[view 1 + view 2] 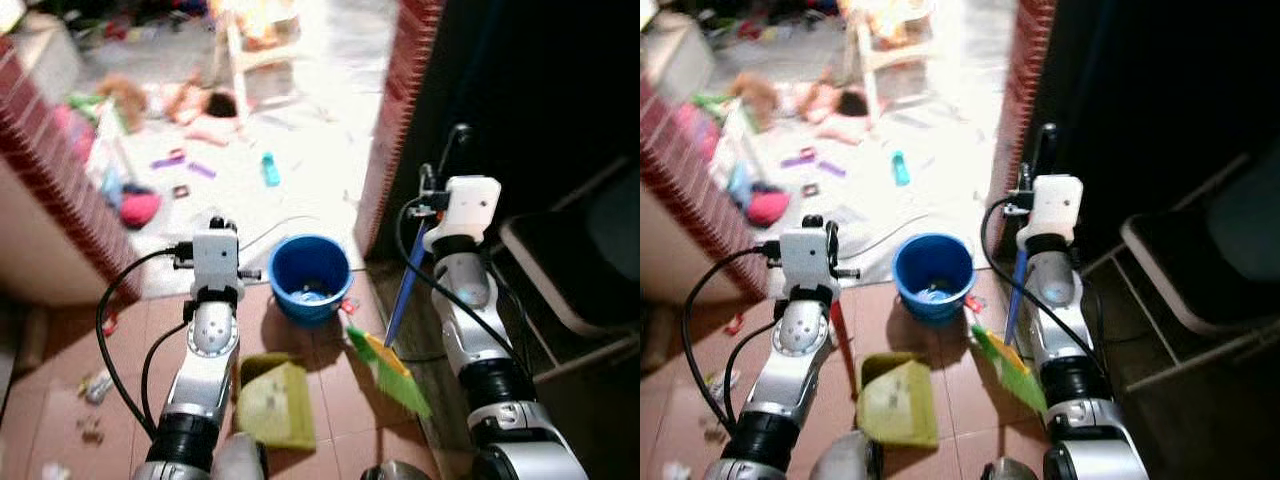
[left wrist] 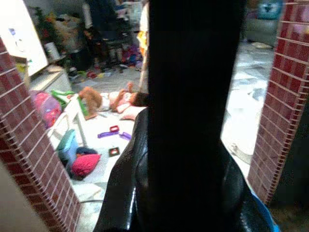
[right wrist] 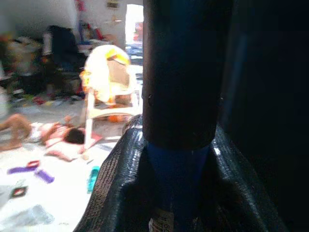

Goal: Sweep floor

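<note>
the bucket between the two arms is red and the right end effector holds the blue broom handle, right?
Not quite: the bucket between the two arms is blue, not red, as the left eye view shows. The rest holds: the right end effector does hold the blue broom handle.

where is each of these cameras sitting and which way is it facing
Left eye view: head, looking down at both arms, blue bucket, green dustpan.
Right eye view: same scene, slightly shifted.
Left wrist view: along the left gripper, shut on a dark handle, toward the doll.
Right wrist view: along the right gripper, shut on the broom handle.
All share the doll.
</note>
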